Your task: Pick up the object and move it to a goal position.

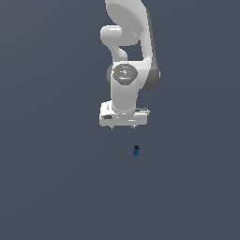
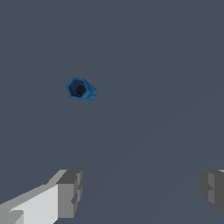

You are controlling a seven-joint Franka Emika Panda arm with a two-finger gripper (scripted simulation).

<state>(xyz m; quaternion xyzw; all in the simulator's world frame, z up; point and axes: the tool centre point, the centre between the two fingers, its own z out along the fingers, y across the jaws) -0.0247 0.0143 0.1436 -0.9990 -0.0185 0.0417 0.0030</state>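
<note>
The object, a small dark blue peg (image 1: 136,150), lies on the grey floor below the arm and a little toward the exterior view's right. In the wrist view the peg (image 2: 81,89) shows end-on with a dark hole in its ribbed knob. My gripper (image 1: 123,126) hangs above the peg, clear of it, with only short finger stubs showing under the white hand. In the wrist view my gripper (image 2: 142,192) is open and empty, its two grey fingertips (image 2: 70,192) far apart. The peg lies outside the gap between them.
The white arm (image 1: 126,56) rises above the hand to the top of the exterior view. A plain grey floor (image 1: 56,187) lies all around. No goal marker shows.
</note>
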